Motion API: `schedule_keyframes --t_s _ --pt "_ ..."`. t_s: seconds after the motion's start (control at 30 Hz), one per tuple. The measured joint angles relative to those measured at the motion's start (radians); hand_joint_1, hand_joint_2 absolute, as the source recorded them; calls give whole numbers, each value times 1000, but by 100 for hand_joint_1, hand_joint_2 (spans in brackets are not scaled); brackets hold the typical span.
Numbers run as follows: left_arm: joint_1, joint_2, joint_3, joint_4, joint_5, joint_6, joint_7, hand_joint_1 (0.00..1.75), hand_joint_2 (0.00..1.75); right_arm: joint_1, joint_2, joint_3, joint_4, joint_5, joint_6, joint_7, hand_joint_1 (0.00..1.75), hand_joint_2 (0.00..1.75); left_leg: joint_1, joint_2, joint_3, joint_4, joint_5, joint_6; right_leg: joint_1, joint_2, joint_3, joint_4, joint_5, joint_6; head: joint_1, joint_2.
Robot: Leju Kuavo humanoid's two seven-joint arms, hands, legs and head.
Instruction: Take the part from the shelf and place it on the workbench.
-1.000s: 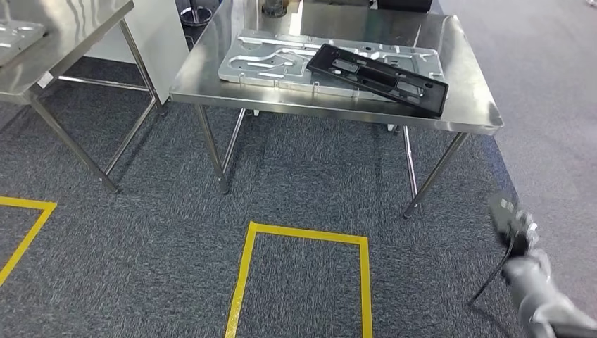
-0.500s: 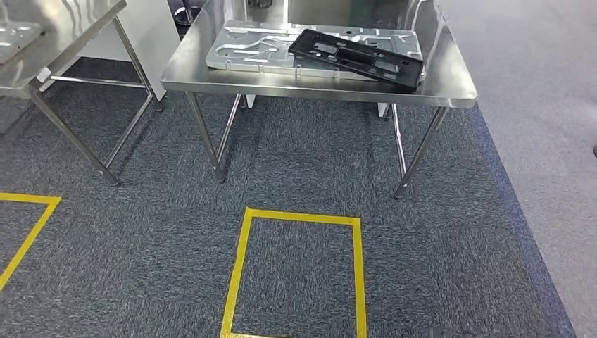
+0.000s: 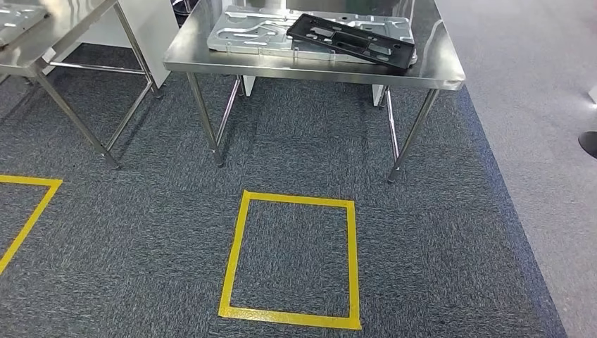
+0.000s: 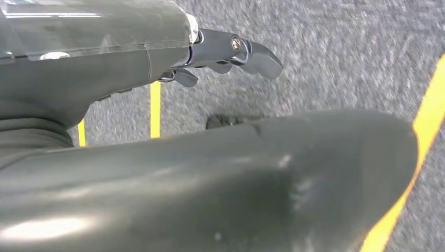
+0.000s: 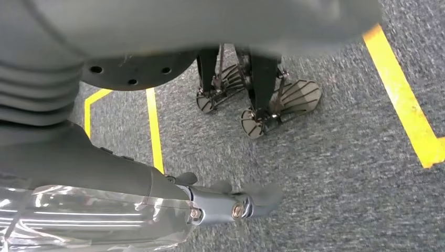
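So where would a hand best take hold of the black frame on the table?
Probably the black frame's right end, coming from the table's near right edge: that end overhangs the silver plate under it, so fingers could likely get beneath.

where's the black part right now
In the head view the black part lies at the top, right of centre, resting slantwise on the grey plate on the steel table.

Carpeted floor with tape marks and a second desk

A yellow tape rectangle (image 3: 292, 262) is laid on the grey-blue carpet (image 3: 436, 232). Part of another tape outline (image 3: 27, 211) is seen at the left. A second steel desk (image 3: 53, 32) is set at the upper left, beside a white panel (image 3: 151, 28).
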Motion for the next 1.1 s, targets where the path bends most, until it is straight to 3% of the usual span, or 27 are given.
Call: schedule_keyframes --t_s 0.07,0.13,0.17,0.2,0.23,0.27,0.3,0.33,0.37,0.43,0.5,0.53,0.57,0.67,0.7,0.73,0.77,0.83,0.87,0.9,1.0,1.03,1.07,1.1 --pt "1 0 -3 0 -1 1 2 0 0 5 -3 -3 0 -2 0 -1 0 0 3 5 -13 -2 17 12 -4 3 -30 73 -57 9 0 0" --pt "2 0 -5 0 -2 3 3 0 0 10 -5 -4 1 -3 2 -4 0 87 1 7 -30 1 29 16 -8 3 -79 212 -140 17 0 0" --pt "2 0 -6 0 -4 6 6 0 44 11 -6 -5 1 -3 6 -6 0 131 0 7 -38 3 33 15 -9 3 -95 268 -165 21 0 0" --pt "3 0 -7 0 -5 10 10 0 87 13 -6 -5 1 -3 10 -9 0 175 0 8 -44 6 36 13 -10 3 -93 290 -172 23 0 0" --pt "3 0 -9 0 -6 14 14 0 131 14 -8 -6 1 -3 15 -12 0 131 1 8 -48 10 38 12 -11 3 -70 269 -160 24 0 0" --pt "3 0 -10 0 -8 17 18 0 175 14 -9 -8 1 -3 20 -14 0 87 1 8 -51 14 39 10 -12 3 -30 211 -134 23 0 0" --pt "3 -1 -11 0 -8 18 22 0 175 14 -10 -8 1 -1 25 -16 0 44 2 8 -53 18 38 7 -12 2 17 135 -108 20 0 0" --pt "2 -1 -12 0 -8 18 24 0 131 14 -11 -9 1 1 33 -18 0 44 0 8 -57 25 36 3 -11 2 58 65 -91 15 0 0" --pt "1 -1 -12 0 -7 17 25 0 87 13 -12 -9 1 4 41 -22 0 87 -2 8 -61 30 34 -2 -9 2 82 21 -83 10 0 0" --pt "1 -1 -12 0 -4 15 27 0 87 11 -13 -9 1 9 57 -29 0 175 -6 9 -68 35 34 -11 -4 2 90 -2 -87 -3 0 0" --pt "0 -2 -12 0 -1 13 26 0 175 10 -13 -9 1 13 70 -37 0 175 -5 7 -73 41 26 -20 -7 2 88 -5 -85 -16 0 0" --pt "-1 -2 -12 0 -1 12 26 0 175 8 -13 -9 1 15 74 -41 0 175 -3 4 -82 62 11 -25 -9 2 88 -9 -83 -22 0 0" --pt "-1 -2 -12 0 -1 12 29 0 175 5 -13 -9 1 19 78 -45 0 131 -2 1 -102 105 -16 -29 -10 2 88 -12 -81 -28 0 0" --pt "1 -2 -12 0 0 7 50 0 175 -1 -12 -9 1 28 92 -54 0 131 2 -2 -200 308 -99 -37 -8 2 85 -12 -79 -35 0 0" --pt "3 -2 -12 0 0 3 59 0 175 -2 -12 -9 1 30 101 -56 0 175 2 -2 -219 342 -99 -38 -7 2 86 -11 -79 -35 0 0" --pt "4 -2 -12 0 1 -1 65 0 175 -3 -12 -8 1 34 114 -59 0 175 2 -2 -219 335 -79 -37 -7 3 87 -11 -79 -35 0 0" --pt "5 -2 -12 0 1 -5 70 0 175 -5 -12 -7 1 41 129 -61 0 175 3 -2 -201 287 -42 -35 -7 4 88 -10 -79 -35 0 0" --pt "5 -2 -13 0 1 -9 75 0 175 -11 -12 0 1 54 157 -66 0 175 2 -3 -142 145 31 -29 -5 6 89 -6 -80 -31 0 0" --pt "6 -2 -16 0 5 -10 76 0 175 -13 -13 7 0 59 169 -68 0 175 1 -3 -121 93 50 -25 -4 7 87 -4 -79 -26 0 0" --pt "9 -1 -25 0 13 -10 77 0 175 -15 -13 15 -3 61 179 -69 0 175 -1 -4 -112 66 55 -21 -2 7 84 -2 -78 -21 0 0" --pt "28 4 -77 0 68 -13 81 0 175 -10 -17 45 -11 59 195 -69 0 175 0 -4 -115 56 60 -5 -2 8 78 1 -75 -3 0 0" --pt "33 7 -97 -1 92 -14 82 0 175 -7 -19 55 -13 56 195 -68 0 131 2 -3 -116 53 64 2 -3 8 72 14 -87 2 0 0" --pt "37 9 -118 -3 116 -16 83 0 131 -2 -22 64 -14 53 195 -66 0 87 3 -1 -117 50 69 9 -5 8 57 48 -112 7 0 0" --pt "39 10 -129 -4 128 -16 83 0 116 1 -23 69 -15 52 195 -65 0 58 4 0 -118 49 71 12 -6 8 50 65 -126 9 0 0"
